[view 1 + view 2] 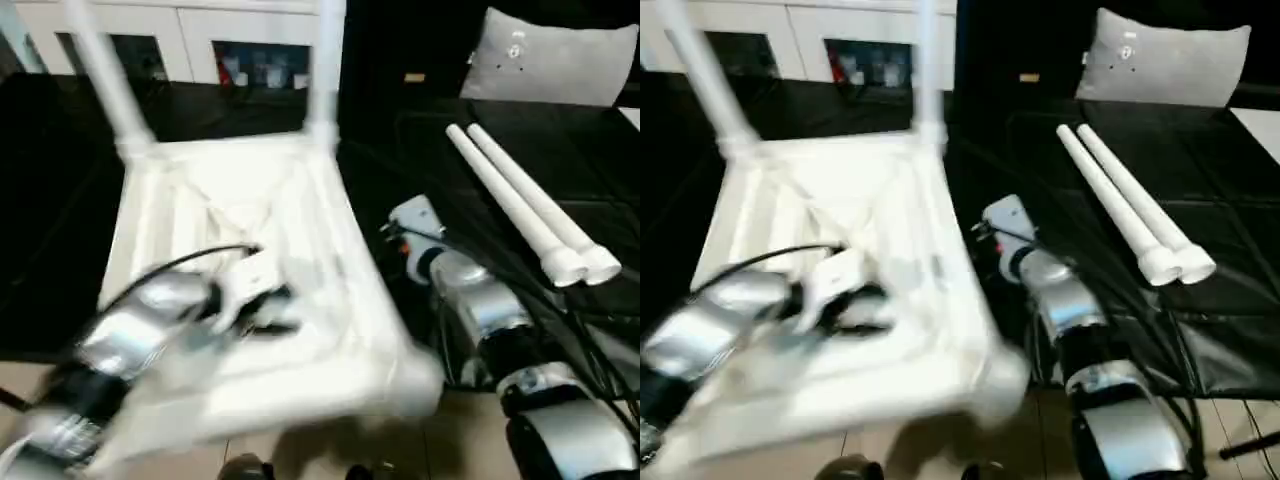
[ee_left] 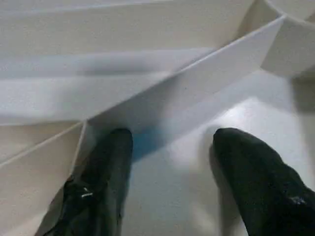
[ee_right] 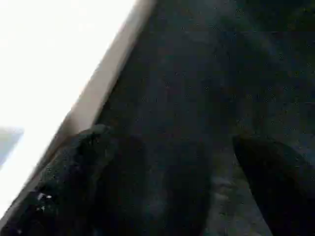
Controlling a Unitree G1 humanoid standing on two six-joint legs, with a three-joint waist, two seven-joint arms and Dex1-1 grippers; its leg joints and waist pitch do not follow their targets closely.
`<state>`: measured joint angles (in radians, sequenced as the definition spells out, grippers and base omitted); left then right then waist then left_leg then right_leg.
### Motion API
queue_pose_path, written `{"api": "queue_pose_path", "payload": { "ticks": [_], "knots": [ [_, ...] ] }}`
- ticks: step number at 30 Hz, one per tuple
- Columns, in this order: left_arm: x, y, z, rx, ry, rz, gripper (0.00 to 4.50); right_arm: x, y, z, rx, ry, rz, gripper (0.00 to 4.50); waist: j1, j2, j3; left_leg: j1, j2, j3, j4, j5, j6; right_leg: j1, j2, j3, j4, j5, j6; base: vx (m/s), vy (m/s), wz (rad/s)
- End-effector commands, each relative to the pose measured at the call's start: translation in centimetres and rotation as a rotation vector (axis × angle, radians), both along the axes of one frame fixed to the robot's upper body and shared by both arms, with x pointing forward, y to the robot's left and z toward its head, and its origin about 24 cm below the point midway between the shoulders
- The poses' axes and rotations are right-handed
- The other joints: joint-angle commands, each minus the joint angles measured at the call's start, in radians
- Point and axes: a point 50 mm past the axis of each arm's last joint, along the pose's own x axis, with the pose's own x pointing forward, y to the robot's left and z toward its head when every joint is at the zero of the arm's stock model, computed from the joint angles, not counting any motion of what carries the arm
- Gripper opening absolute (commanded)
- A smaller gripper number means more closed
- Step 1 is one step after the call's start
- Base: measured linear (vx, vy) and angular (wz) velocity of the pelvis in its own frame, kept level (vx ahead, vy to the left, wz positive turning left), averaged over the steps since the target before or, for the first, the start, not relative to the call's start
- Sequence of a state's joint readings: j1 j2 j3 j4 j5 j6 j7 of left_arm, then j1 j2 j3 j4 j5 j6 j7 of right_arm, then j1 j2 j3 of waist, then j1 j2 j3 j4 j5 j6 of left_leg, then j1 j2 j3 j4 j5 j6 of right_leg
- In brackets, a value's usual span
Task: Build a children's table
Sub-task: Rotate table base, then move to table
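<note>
Children's table top (image 1: 300,200): white plastic, lying upside down on the black-covered work table (image 1: 560,160), ribbed underside facing up, near edge overhanging toward the robot. Two white tube legs (image 1: 325,60) are standing upright in the far corner sockets.

Spare legs (image 1: 520,205): two, lying side by side and touching on the black cover, well to the right of the top, threaded collars pointing toward the robot.

Left gripper (image 2: 170,162): hovering inside the ribbed underside, its fingers (image 2: 106,172) spread apart with a diagonal rib just ahead, holding nothing.

Right gripper (image 3: 182,172): fingers spread, empty, hanging over the black cover just beside the top's white edge.

White glass-door cabinet (image 1: 200,40): standing behind.
</note>
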<state>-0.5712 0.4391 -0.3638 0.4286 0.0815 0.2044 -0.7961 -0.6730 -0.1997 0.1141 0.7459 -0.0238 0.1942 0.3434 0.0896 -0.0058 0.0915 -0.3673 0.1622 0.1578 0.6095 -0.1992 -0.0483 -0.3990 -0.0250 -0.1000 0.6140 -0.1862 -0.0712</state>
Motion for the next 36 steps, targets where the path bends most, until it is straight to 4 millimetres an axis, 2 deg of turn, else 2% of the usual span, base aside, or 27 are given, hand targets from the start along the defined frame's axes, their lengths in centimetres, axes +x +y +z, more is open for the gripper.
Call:
{"api": "queue_pose_path", "payload": {
  "ticks": [1, 2, 3, 4, 5, 9, 14, 16, 17, 19, 20, 21, 22, 23, 24, 25, 26, 27, 28, 29, 30, 31, 32, 33, 34, 35, 36],
  "knots": [
    [1.4, -0.5, 2.1, -0.004, -0.161, 0.037, 3.14, -0.2, 1.4, 0.2, 0.02, -0.008, 0.053, 4.5, -0.001, -0.004, -0.084, 0.004, 0.07, -0.024, -0.069, -0.068, 0.049, 0.076, -0.136, 0.08, -0.078, -0.196, -0.098, 0.0, 0.0, 0.0],
    [1.7, -0.4, 2.2, 0.006, -0.175, 0.057, 3.14, -0.1, 1.2, 0.3, 0.019, -0.012, 0.045, 4.5, -0.005, -0.001, -0.084, -0.002, 0.07, -0.027, -0.069, -0.064, 0.047, 0.081, -0.14, 0.08, -0.076, -0.204, -0.097, 0.0, 0.0, 0.0],
    [2.2, -0.3, 2.3, 0.033, -0.222, 0.085, 3.14, -0.1, 0.8, 0.6, 0.021, -0.023, 0.03, 4.5, -0.006, -0.001, -0.082, 0.0, 0.066, -0.023, -0.067, -0.069, 0.05, 0.072, -0.133, 0.077, -0.089, -0.239, -0.083, 0.0, 0.0, 0.0],
    [2.8, 0.0, 2.3, 0.059, -0.251, 0.124, 3.14, -0.1, 0.4, 0.9, 0.021, -0.035, 0.017, 4.5, -0.005, -0.003, -0.084, 0.004, 0.061, -0.019, -0.063, -0.075, 0.051, 0.073, -0.134, 0.082, -0.091, -0.258, -0.078, 0.0, 0.0, 0.0],
    [3.2, 0.3, 2.3, 0.088, -0.291, 0.149, 3.14, -0.1, 0.0, 1.3, 0.023, -0.048, 0.008, 4.5, -0.003, -0.001, -0.083, 0.003, 0.061, -0.019, -0.065, -0.063, 0.058, 0.07, -0.126, 0.08, -0.09, -0.24, -0.074, 0.0, 0.0, 0.0],
    [3.3, 0.3, 2.2, 0.057, -0.291, 0.147, 3.14, -0.1, -0.9, 2.1, 0.039, -0.08, -0.024, 4.5, -0.001, 0.001, -0.086, 0.005, 0.068, -0.02, -0.066, -0.058, 0.061, 0.068, -0.132, 0.081, -0.084, -0.203, -0.089, 0.0, 0.0, 0.0],
    [2.8, -0.3, 3.2, -0.225, -0.248, 0.187, 3.14, -1.0, -1.6, 3.5, 0.099, -0.148, -0.044, 4.5, 0.006, -0.003, -0.089, 0.002, 0.076, -0.021, -0.065, -0.022, 0.078, 0.068, -0.14, 0.081, -0.068, -0.087, -0.135, 0.0, 0.0, 0.0],
    [2.4, -0.2, 4.5, -0.455, -0.271, 0.317, 3.14, -2.3, -1.9, 4.2, 0.161, -0.165, -0.052, 4.5, 0.007, -0.007, -0.086, 0.0, 0.079, -0.02, -0.065, -0.02, 0.086, 0.07, -0.141, 0.082, -0.064, -0.067, -0.151, 0.0, 0.0, 0.0],
    [2.2, -0.1, 4.8, -0.5, -0.28, 0.358, 3.14, -2.6, -1.9, 4.3, 0.178, -0.168, -0.056, 4.5, 0.007, -0.007, -0.086, -0.001, 0.085, -0.022, -0.066, -0.018, 0.089, 0.073, -0.143, 0.081, -0.061, -0.051, -0.16, 0.0, 0.0, 0.0],
    [1.7, 0.0, 4.9, -0.571, -0.276, 0.431, 3.14, -3.3, -2.0, 4.4, 0.208, -0.161, -0.063, 4.5, 0.003, -0.011, -0.081, -0.001, 0.078, -0.019, -0.064, -0.031, 0.109, 0.067, -0.139, 0.078, -0.07, -0.088, -0.161, 0.0, 0.0, 0.0],
    [1.5, 0.0, 4.9, -0.594, -0.267, 0.454, 3.14, -3.6, -2.0, 4.3, 0.22, -0.155, -0.064, 4.5, 0.002, -0.013, -0.076, -0.002, 0.067, -0.014, -0.064, -0.051, 0.11, 0.066, -0.134, 0.076, -0.084, -0.17, -0.137, 0.0, 0.0, 0.0],
    [0.6, -0.2, 4.7, -0.622, -0.275, 0.483, 3.14, -4.3, -2.0, 4.1, 0.236, -0.145, -0.07, 4.5, -0.002, -0.022, -0.071, -0.004, 0.065, -0.012, -0.065, -0.063, 0.104, 0.067, -0.132, 0.076, -0.089, -0.217, -0.117, 0.0, 0.0, 0.0],
    [-0.3, -0.5, 4.7, -0.65, -0.291, 0.508, 3.14, -5.1, -1.9, 3.9, 0.25, -0.137, -0.067, 4.5, -0.001, -0.017, -0.065, -0.001, 0.065, -0.012, -0.068, -0.085, 0.094, 0.061, -0.13, 0.073, -0.103, -0.325, -0.074, 0.0, 0.0, 0.0],
    [-1.8, -0.7, 4.4, -0.685, -0.307, 0.575, 3.14, -6.4, -1.7, 3.4, 0.263, -0.122, -0.087, 4.5, -0.004, -0.025, -0.061, -0.001, 0.064, -0.01, -0.068, -0.097, 0.087, 0.06, -0.129, 0.075, -0.111, -0.381, -0.042, 0.0, 0.0, 0.0],
    [-2.1, -0.7, 4.4, -0.692, -0.309, 0.588, 3.14, -6.6, -1.7, 3.3, 0.265, -0.119, -0.091, 4.5, -0.007, -0.027, -0.061, -0.001, 0.072, -0.011, -0.07, -0.101, 0.076, 0.062, -0.13, 0.077, -0.107, -0.383, -0.038, 0.0, 0.0, 0.0],
    [-2.7, -0.8, 4.3, -0.699, -0.312, 0.614, 3.14, -7.1, -1.6, 3.1, 0.277, -0.113, -0.097, 4.5, -0.012, -0.025, -0.058, 0.003, 0.074, -0.012, -0.075, -0.115, 0.075, 0.05, -0.119, 0.07, -0.117, -0.406, -0.019, 0.0, 0.0, 0.0],
    [-3.1, -0.8, 4.2, -0.702, -0.31, 0.627, 3.14, -7.4, -1.6, 3.0, 0.283, -0.108, -0.103, 4.5, -0.019, -0.022, -0.059, 0.01, 0.074, -0.017, -0.076, -0.146, 0.069, 0.042, -0.097, 0.057, -0.129, -0.419, 0.015, 0.0, 0.0, 0.0],
    [-3.9, -0.7, 4.0, -0.706, -0.3, 0.653, 3.14, -7.9, -1.5, 2.8, 0.292, -0.1, -0.108, 4.5, -0.024, -0.02, -0.062, 0.02, 0.088, -0.026, -0.081, -0.161, 0.062, 0.041, -0.086, 0.048, -0.125, -0.395, 0.019, 0.0, 0.0, 0.0],
    [-4.2, -0.7, 3.9, -0.702, -0.298, 0.666, 3.14, -8.1, -1.4, 2.8, 0.29, -0.099, -0.106, 4.5, -0.033, -0.012, -0.066, 0.027, 0.116, -0.046, -0.096, -0.157, 0.072, 0.044, -0.071, 0.033, -0.117, -0.342, 0.018, 0.0, 0.0, 0.0],
    [-4.4, -0.6, 3.8, -0.699, -0.297, 0.676, 3.14, -8.3, -1.3, 2.7, 0.288, -0.098, -0.105, 4.5, -0.048, 0.005, -0.067, 0.042, 0.229, -0.112, -0.141, -0.136, 0.133, 0.04, -0.067, 0.015, -0.061, -0.243, 0.022, 0.0, 0.0, 0.0],
    [-5.1, -0.2, 3.0, -0.684, -0.277, 0.723, 3.14, -8.8, -1.1, 2.6, 0.277, -0.096, -0.105, 4.5, -0.066, 0.008, -0.062, 0.071, 0.309, -0.163, -0.169, -0.121, 0.196, -0.024, -0.069, 0.029, 0.083, -0.207, 0.016, 0.0, 0.0, 0.0],
    [-5.3, 0.1, 2.7, -0.666, -0.275, 0.738, 3.14, -8.9, -1.2, 2.5, 0.275, -0.093, -0.115, 4.5, -0.062, 0.003, -0.057, 0.07, 0.298, -0.153, -0.172, -0.112, 0.213, -0.043, -0.066, 0.038, 0.101, -0.191, -0.005, 0.008, -0.08, 0.13],
    [-5.6, 0.3, 2.4, -0.642, -0.271, 0.754, 3.14, -9.1, -1.1, 2.5, 0.281, -0.086, -0.122, 4.5, -0.082, -0.013, -0.056, 0.062, 0.255, -0.142, -0.162, -0.071, 0.289, -0.042, -0.075, 0.061, 0.096, -0.149, -0.062, 0.004, -0.123, 0.06],
    [-5.8, 0.4, 2.3, -0.63, -0.269, 0.76, 3.14, -9.2, -1.1, 2.5, 0.288, -0.084, -0.123, 4.5, -0.083, -0.016, -0.06, 0.057, 0.223, -0.132, -0.151, -0.058, 0.321, -0.034, -0.078, 0.066, 0.078, -0.128, -0.113, 0.004, -0.123, 0.06],
    [-5.8, 0.4, 2.3, -0.63, -0.269, 0.76, 3.14, -9.2, -1.1, 2.5, 0.288, -0.084, -0.123, 4.5, -0.089, -0.038, -0.074, 0.031, 0.137, -0.089, -0.108, -0.036, 0.366, 0.001, -0.085, 0.069, 0.025, 0.011, -0.307, -0.015, -0.197, -0.05],
    [-6.0, 0.5, 2.2, -0.623, -0.271, 0.769, 3.14, -9.3, -1.2, 2.6, 0.288, -0.084, -0.13, 4.5, -0.052, -0.081, -0.081, -0.047, -0.06, 0.015, 0.086, -0.137, 0.32, 0.063, -0.089, 0.099, -0.094, 0.106, -0.516, -0.044, -0.252, 0.02],
    [-6.1, 0.5, 2.2, -0.619, -0.273, 0.781, 3.14, -9.4, -1.2, 2.6, 0.295, -0.086, -0.129, 4.5, -0.041, -0.098, -0.086, -0.066, -0.077, 0.022, 0.166, -0.21, 0.271, 0.081, -0.104, 0.105, -0.105, 0.064, -0.524, -0.044, -0.252, 0.02]
  ]
}}
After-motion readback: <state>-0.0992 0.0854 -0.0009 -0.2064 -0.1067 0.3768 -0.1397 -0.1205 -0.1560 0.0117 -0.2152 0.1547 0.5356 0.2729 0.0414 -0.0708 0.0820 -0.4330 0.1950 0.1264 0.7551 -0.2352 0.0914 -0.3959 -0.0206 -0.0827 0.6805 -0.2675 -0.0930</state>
